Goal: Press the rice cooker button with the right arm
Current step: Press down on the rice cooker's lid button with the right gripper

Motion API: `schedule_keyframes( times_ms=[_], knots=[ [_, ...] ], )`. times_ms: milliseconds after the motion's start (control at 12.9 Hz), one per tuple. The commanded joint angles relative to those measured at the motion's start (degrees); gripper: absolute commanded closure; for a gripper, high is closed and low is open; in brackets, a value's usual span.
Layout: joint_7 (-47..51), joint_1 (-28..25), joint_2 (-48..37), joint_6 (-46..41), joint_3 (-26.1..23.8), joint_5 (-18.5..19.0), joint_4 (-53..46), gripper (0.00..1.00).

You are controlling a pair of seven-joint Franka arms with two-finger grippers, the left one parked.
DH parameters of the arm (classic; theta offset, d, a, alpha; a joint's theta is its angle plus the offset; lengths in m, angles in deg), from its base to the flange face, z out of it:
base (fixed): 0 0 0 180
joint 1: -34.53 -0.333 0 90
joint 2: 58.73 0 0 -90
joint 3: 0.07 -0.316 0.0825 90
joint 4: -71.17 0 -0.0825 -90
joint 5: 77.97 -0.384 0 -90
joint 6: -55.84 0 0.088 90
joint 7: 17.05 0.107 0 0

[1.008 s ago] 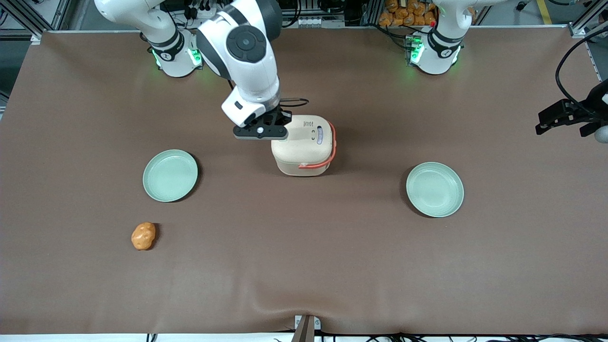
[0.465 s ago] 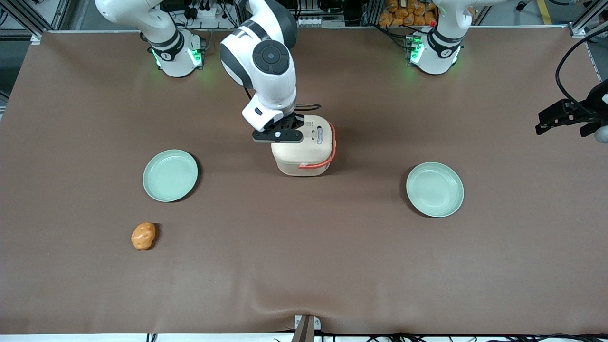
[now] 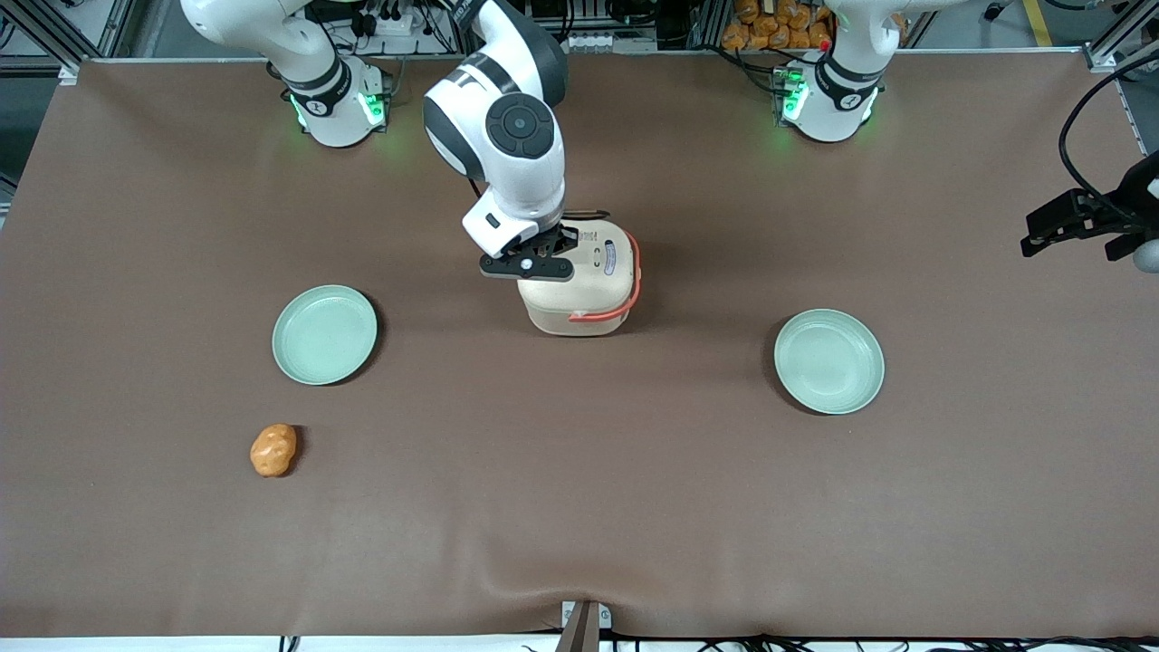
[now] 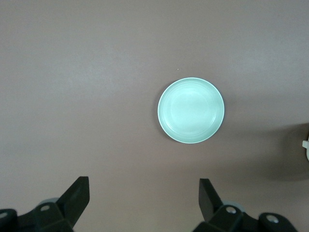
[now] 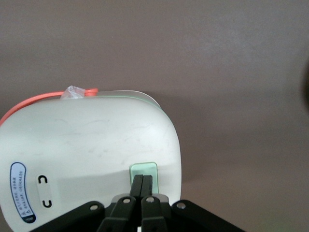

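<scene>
The cream rice cooker (image 3: 579, 281) with a coral-red handle (image 3: 631, 285) stands mid-table. In the right wrist view its lid (image 5: 91, 154) has a pale green button (image 5: 144, 170) near one edge. My right arm (image 3: 507, 136) reaches down over the cooker's working-arm side. Its black gripper (image 3: 546, 252) (image 5: 143, 180) is shut, empty, with both fingertips pressed together on the green button.
Two mint-green plates lie nearer the front camera than the cooker, one (image 3: 324, 334) toward the working arm's end, one (image 3: 828, 360) (image 4: 191, 110) toward the parked arm's end. An orange potato-like lump (image 3: 272, 450) lies nearer the front camera than the first plate.
The right arm swung toward the cooker and lowered, bringing the shut gripper from beside the lid's edge onto the lid at the button. The cooker stayed put.
</scene>
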Motion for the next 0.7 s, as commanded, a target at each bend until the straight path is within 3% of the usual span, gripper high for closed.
schedule_keyframes(
  times_ms=[0,620],
  knots=[
    [1.4,-0.7,0.3,0.6,0.5,0.3,0.2,1.00],
    [1.5,-0.7,1.2,1.7,0.5,0.3,1.6,1.00]
  ],
)
